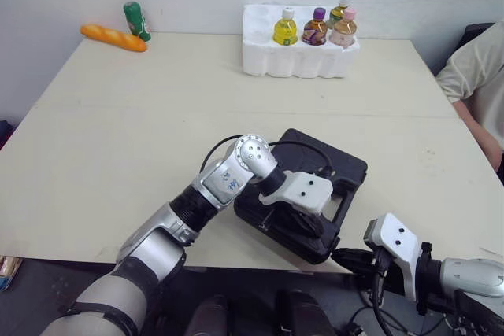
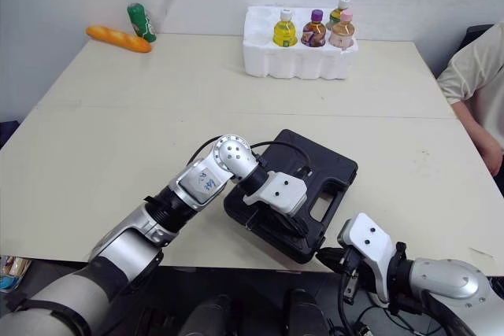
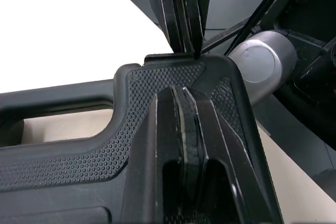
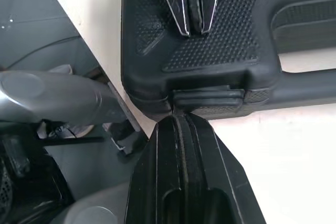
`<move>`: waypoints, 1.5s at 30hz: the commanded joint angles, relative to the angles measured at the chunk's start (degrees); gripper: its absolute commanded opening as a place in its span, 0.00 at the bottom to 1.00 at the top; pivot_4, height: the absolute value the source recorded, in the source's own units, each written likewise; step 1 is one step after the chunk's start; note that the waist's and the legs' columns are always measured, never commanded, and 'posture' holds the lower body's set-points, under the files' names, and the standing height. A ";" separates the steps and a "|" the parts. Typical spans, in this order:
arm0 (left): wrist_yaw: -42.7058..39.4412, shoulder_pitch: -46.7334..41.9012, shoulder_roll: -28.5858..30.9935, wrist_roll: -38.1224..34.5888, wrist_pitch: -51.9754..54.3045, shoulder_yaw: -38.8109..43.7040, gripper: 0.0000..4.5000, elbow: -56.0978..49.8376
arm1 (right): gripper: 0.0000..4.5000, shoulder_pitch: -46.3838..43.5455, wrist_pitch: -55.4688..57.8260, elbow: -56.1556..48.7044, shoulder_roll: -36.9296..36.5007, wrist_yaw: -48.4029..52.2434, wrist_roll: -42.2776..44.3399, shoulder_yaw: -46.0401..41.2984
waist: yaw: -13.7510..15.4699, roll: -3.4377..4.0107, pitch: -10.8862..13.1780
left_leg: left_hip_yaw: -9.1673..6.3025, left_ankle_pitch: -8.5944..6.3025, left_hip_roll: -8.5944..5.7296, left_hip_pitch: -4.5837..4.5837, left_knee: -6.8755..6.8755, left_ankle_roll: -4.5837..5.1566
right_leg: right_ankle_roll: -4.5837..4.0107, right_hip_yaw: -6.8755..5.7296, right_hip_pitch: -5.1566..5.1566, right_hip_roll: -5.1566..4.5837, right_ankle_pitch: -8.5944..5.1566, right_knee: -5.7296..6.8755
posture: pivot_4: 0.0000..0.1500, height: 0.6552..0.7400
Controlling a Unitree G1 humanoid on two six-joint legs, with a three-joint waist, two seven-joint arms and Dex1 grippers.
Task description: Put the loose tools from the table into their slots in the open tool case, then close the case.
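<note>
Nearest the camera, the right tool (image 1: 339,256) is reaching in from past the front edge of the desk (image 1: 157,116). Its two black fingers are lying pressed together, and in its wrist view the tip is meeting the small latch (image 4: 208,99) on the side wall of the tool case (image 1: 315,164). That black case is lying with its lid down near the front edge of the desk, turned at a slant. Its long handle side is running from the far right to the near corner and facing the right arm, and the handle opening (image 1: 343,199) is sitting just beyond the latch. Coming down from above, the left tool (image 1: 310,224), its fingers likewise together, is bearing on the pebbled lid at that same near corner, so the two tools are pointing at each other with only the rim of the case between them. Fastening the latch is looking like the step in hand, and it is turning on one relation: the latch is lying straight ahead of the right tool's tip, in line with its fingers, while the left tool is holding the lid down from above. With the lid down, whatever is sitting in the slots is being hidden. Well apart at the far side, a white foam tray (image 1: 260,59) is holding four bottles (image 1: 315,29) upright in its pockets, and a bread loaf (image 1: 114,37) and a green can (image 1: 136,21) are resting near the far left corner.
</note>
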 commanded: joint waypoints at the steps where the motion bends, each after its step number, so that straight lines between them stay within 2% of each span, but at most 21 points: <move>1: 1.74 1.58 0.89 6.30 0.49 -5.09 0.01 5.28 | 0.00 -2.48 -2.72 -2.47 0.48 -0.86 1.44 0.77 | -0.06 -0.06 -0.07 | 0.00 0.00 0.00 0.02 0.00 0.00 | -0.02 0.00 0.00 -0.01 0.01 0.01 | 1.00 0.96; 13: 2.51 1.80 1.59 7.24 -2.18 -5.52 0.01 6.98 | 0.00 -4.87 -5.12 -2.26 -3.22 0.07 -2.05 1.19 | -0.34 -0.30 -0.34 | -0.04 0.02 0.02 0.02 0.00 0.01 | -0.11 0.00 0.01 -0.04 0.05 -0.02 | 1.00 0.96; 26: 3.52 0.70 0.56 6.76 -3.31 -4.89 0.01 8.87 | 0.00 -8.18 -3.81 -1.51 -4.56 0.81 -0.38 1.15 | -0.29 -0.32 -0.35 | -0.06 0.02 0.02 -0.01 0.00 0.01 | -0.16 0.00 0.01 -0.06 0.03 -0.08 | 1.00 0.96; 30: 1.93 1.52 1.04 2.99 -2.47 -2.07 0.01 7.94 | 0.00 -6.34 -4.22 -1.30 -5.85 1.34 -2.01 -0.05 | -0.31 -0.32 -0.35 | -0.07 0.02 0.02 0.00 -0.02 0.01 | -0.20 0.00 0.01 -0.06 0.00 -0.09 | 1.00 0.96; 34: 2.05 2.86 0.83 -6.72 6.02 7.64 0.01 3.63 | 0.00 -2.23 -6.66 0.10 -4.98 1.80 -3.37 -6.09 | -0.23 -0.14 -0.22 | -0.06 0.02 0.02 -0.12 -0.07 0.01 | -0.13 -0.01 -0.10 -0.07 0.04 -0.12 | 1.00 0.96; 37: -0.25 4.09 6.62 -17.91 18.48 18.17 0.22 -3.47 | 0.23 -0.34 -4.54 0.65 -4.05 6.70 5.90 -18.52 | -0.33 0.18 0.35 | -0.10 0.05 0.02 -0.28 -0.07 -0.04 | -0.11 -0.10 -0.26 -0.05 0.06 -0.07 | 1.00 0.96; 39: 0.71 5.21 10.52 -22.01 23.59 23.37 0.44 -6.20 | 0.45 0.18 -4.03 1.68 -4.45 9.05 9.73 -24.32 | -0.31 0.29 0.44 | -0.11 0.09 0.02 -0.30 -0.09 -0.11 | -0.11 -0.13 -0.31 -0.05 0.05 0.01 | 1.00 0.96; 41: 1.79 6.84 16.52 -25.66 28.92 29.78 0.63 -8.37 | 0.66 -0.39 -3.57 4.83 -5.47 11.35 13.06 -30.61 | -0.32 0.34 0.53 | -0.22 0.21 0.03 -0.32 -0.12 -0.32 | -0.13 -0.26 -0.30 -0.04 0.04 0.01 | 1.00 0.96; 43: 2.22 9.85 23.47 -27.33 31.61 35.14 0.86 -10.09 | 0.91 -1.17 -3.37 8.58 -7.04 13.22 14.58 -35.07 | -0.45 0.36 0.55 | -0.24 0.28 0.03 -0.29 -0.14 -0.46 | -0.14 -0.28 -0.23 -0.04 0.04 -0.03 | 1.00 0.96; 44: 2.10 11.78 27.30 -27.64 32.13 37.56 0.96 -10.70 | 1.00 -1.26 -3.58 10.33 -7.95 14.13 14.45 -36.61 | -0.60 0.37 0.56 | -0.24 0.28 0.03 -0.28 -0.15 -0.45 | -0.14 -0.28 -0.22 -0.05 0.04 -0.06 | 1.00 0.96; 45: 1.67 14.07 31.79 -28.01 32.84 40.48 0.99 -10.84 | 1.00 -1.28 -4.05 12.30 -8.95 15.08 13.86 -37.99 | -0.76 0.37 0.56 | -0.24 0.27 0.02 -0.25 -0.18 -0.46 | -0.15 -0.28 -0.19 -0.05 0.03 -0.08 | 1.00 0.96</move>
